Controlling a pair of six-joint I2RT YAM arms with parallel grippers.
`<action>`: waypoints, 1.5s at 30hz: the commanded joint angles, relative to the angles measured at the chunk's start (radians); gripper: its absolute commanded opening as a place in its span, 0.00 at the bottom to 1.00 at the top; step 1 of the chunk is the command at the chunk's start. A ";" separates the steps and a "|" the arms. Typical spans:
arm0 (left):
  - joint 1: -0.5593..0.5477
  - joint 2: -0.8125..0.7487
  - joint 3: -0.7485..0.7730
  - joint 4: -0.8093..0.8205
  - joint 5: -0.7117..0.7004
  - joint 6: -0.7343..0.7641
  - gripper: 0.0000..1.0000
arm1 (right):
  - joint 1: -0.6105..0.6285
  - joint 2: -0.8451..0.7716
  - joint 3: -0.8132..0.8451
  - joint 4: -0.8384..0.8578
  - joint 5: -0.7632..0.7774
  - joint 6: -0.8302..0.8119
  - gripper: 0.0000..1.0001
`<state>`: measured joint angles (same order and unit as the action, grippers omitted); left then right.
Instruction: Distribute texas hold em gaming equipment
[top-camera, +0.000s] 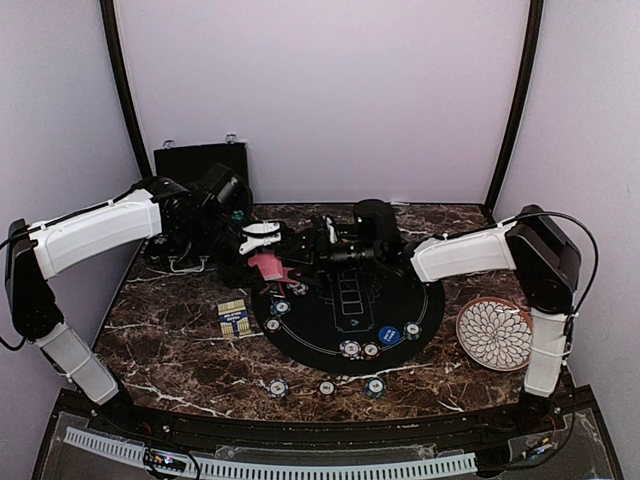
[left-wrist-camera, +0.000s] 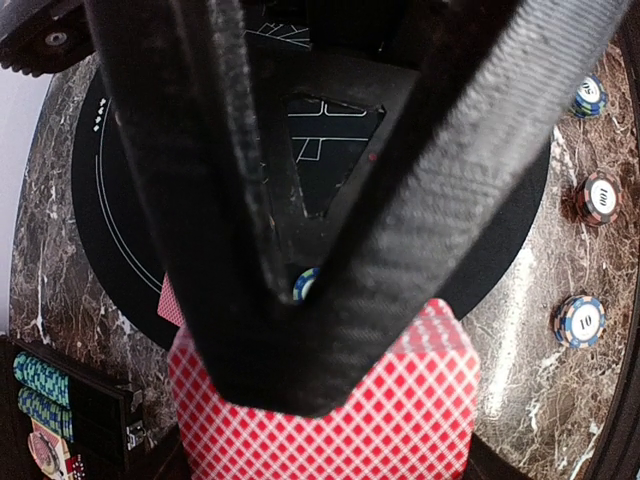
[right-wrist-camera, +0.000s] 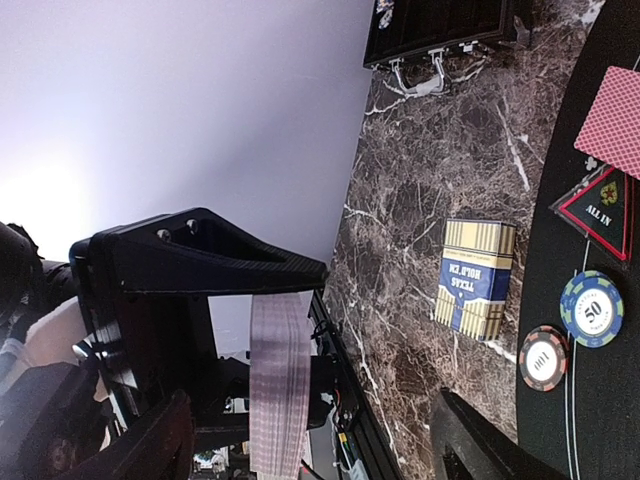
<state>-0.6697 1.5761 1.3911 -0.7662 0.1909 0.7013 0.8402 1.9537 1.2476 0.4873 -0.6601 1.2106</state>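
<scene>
The left arm (top-camera: 100, 228) is stretched from the near left corner toward the middle of the table (top-camera: 170, 340). Its wrist is tipped down over the far left edge of the round black mat (top-camera: 345, 310). The left fingers (left-wrist-camera: 470, 180) are clamped together on a deck of red-backed cards (left-wrist-camera: 330, 420), which is held above the mat.

The right arm (top-camera: 465, 252) is reached leftward from the right side, roughly level and pointed at the deck. The right fingers (right-wrist-camera: 500, 450) are spread apart, with nothing gripped.

A single card (right-wrist-camera: 612, 120), a triangle marker (right-wrist-camera: 603, 208) and a blue chip (right-wrist-camera: 592, 308) are laid on the mat's left part. A card box (right-wrist-camera: 477, 278) is set on the table just left of the mat.
</scene>
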 joint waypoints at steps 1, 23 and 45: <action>0.007 -0.010 0.034 -0.016 0.021 -0.009 0.00 | 0.015 0.024 0.032 0.055 -0.020 0.009 0.82; 0.006 0.001 0.039 -0.023 0.028 -0.010 0.00 | 0.049 0.171 0.197 0.037 -0.082 0.042 0.82; 0.006 -0.010 0.023 -0.020 0.011 0.003 0.00 | 0.002 0.125 0.125 -0.099 -0.087 -0.055 0.72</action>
<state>-0.6716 1.5875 1.3926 -0.7982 0.2016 0.6991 0.8589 2.1204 1.4174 0.4240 -0.7372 1.1854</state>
